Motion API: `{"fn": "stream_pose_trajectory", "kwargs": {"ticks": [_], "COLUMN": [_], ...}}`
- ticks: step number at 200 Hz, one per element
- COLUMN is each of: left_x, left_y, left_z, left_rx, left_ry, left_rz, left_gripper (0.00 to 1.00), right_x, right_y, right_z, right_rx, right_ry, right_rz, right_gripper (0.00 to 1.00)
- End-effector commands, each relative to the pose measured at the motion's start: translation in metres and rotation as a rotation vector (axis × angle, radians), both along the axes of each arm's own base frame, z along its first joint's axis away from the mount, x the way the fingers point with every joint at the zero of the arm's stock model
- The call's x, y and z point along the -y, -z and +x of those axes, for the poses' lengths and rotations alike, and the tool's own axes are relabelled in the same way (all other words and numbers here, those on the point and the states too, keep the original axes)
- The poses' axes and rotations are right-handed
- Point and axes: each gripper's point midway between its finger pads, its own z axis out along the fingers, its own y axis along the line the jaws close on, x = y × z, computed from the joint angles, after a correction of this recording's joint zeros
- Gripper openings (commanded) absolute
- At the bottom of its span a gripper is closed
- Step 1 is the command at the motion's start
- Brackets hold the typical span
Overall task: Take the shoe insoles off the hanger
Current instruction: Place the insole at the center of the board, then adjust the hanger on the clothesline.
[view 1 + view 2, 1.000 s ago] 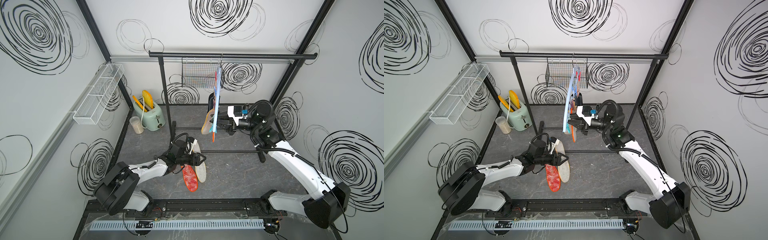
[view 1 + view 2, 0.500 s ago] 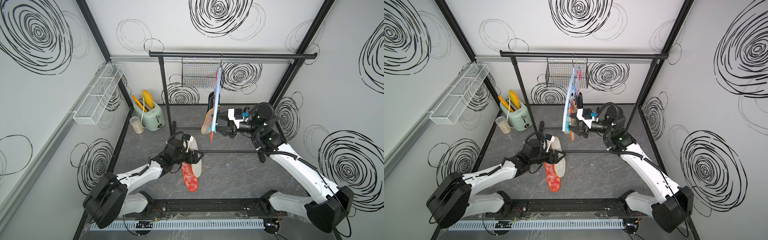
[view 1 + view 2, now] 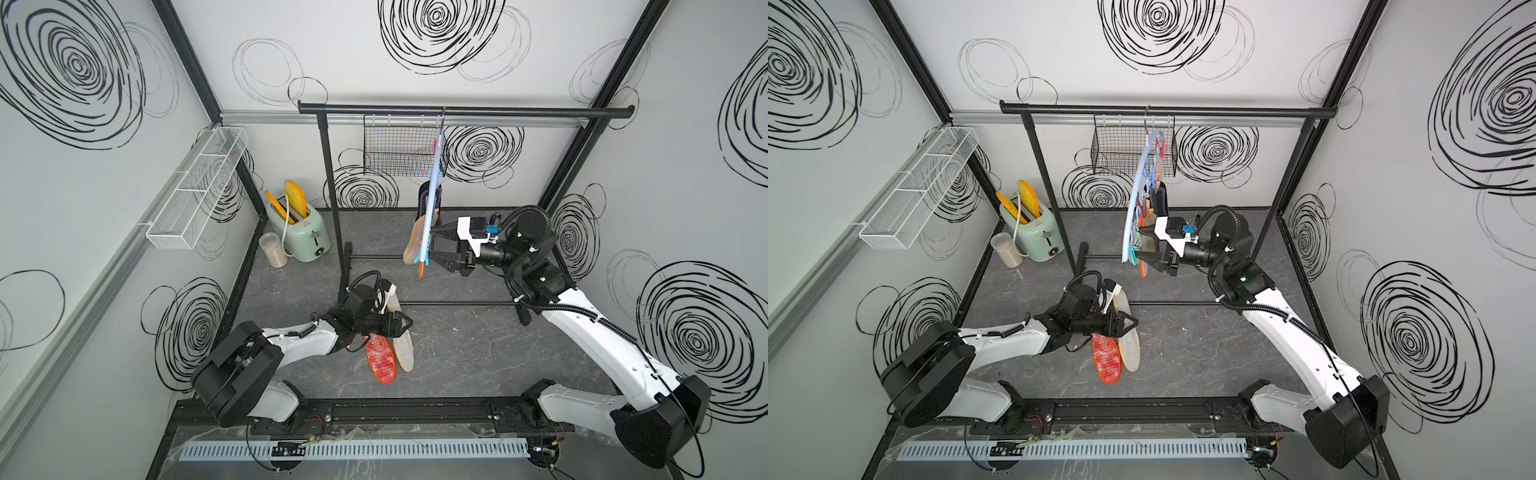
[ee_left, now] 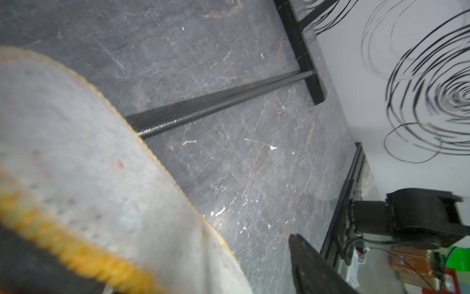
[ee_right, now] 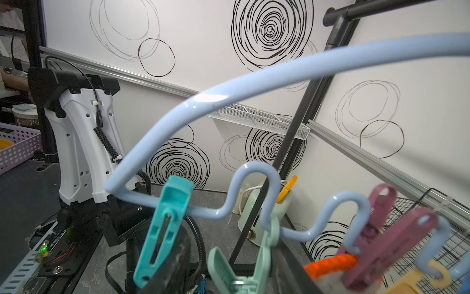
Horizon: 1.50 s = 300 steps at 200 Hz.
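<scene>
Task seems early — a red mesh insole [image 3: 380,363] and a felt insole [image 3: 405,353] lie on the grey stone-look floor [image 3: 478,353], near left, beneath the left gripper [image 3: 405,325], fingers apart. Hanging insoles [image 3: 410,245] are pegged to the pale-blue hanger [image 3: 1132,199] on the far black rail [image 3: 519,111] — right gripper [image 3: 433,246] beside it, fingers apart. White scribbled walls.

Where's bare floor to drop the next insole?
Biggest bare floor: bounded by the felt insole, the rail's lower bar, the right arm and the front track. Smaller patch between toaster and left arm. Crowded: under the hanger at the right claw, and around the left claw.
</scene>
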Motion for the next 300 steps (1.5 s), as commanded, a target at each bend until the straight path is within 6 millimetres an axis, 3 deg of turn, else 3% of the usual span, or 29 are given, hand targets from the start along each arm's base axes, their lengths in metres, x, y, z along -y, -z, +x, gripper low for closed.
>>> {"fn": "stream_pose_trajectory", "kwargs": {"ticks": [1,18,43,50,57,86,116,136,156,176,203,242,300], "left_x": [-0.006,-0.020,-0.024,-0.025,-0.026,-0.016,-0.023,-0.037,-0.056,-0.057,-0.049,-0.027,-0.003], "left_y": [-0.004,0.002,-0.002,-0.002,-0.003,-0.007,-0.024,-0.045,-0.070,-0.100,-0.138,-0.191,-0.239], "left_z": [0.004,0.013,0.013,0.013,0.015,0.019,0.018,0.023,0.033,0.035,0.034,0.028,0.005], "left_rx": [0.086,0.090,0.088,0.093,0.104,0.099,0.138,0.184,0.239,0.303,0.406,0.558,0.861], "left_ry": [-0.013,-0.062,-0.073,-0.081,-0.086,-0.051,-0.093,-0.151,-0.233,-0.225,-0.180,-0.059,0.006], "left_rz": [0.163,0.249,0.234,0.242,0.281,0.295,0.219,0.139,0.014,-0.128,-0.234,-0.355,-0.369], "left_gripper": [0.76,0.76,0.77,0.86,0.88,0.82,0.77,0.73,0.68,0.65,0.65,0.70,0.85], "right_x": [0.002,0.002,0.003,0.003,0.003,0.002,0.003,0.005,0.009,0.015,0.027,0.041,0.054], "right_y": [-0.001,-0.001,-0.002,-0.002,-0.003,-0.001,-0.003,0.000,0.004,0.008,0.009,-0.011,-0.044], "right_z": [-0.006,-0.006,-0.007,-0.007,-0.007,-0.007,-0.009,-0.008,-0.006,-0.006,-0.007,0.016,0.046], "right_rx": [0.018,0.017,0.019,0.020,0.022,0.016,0.018,0.007,-0.009,-0.025,-0.032,-0.056,-0.018], "right_ry": [-0.001,-0.001,0.001,0.001,0.001,-0.003,-0.001,0.013,0.054,0.096,0.170,0.332,0.443], "right_rz": [0.000,-0.001,0.000,0.001,0.001,-0.001,-0.001,-0.006,-0.008,-0.001,0.011,0.065,0.108], "right_gripper": [0.52,0.52,0.52,0.52,0.52,0.52,0.53,0.55,0.69,0.77,0.78,0.73,0.61]}}
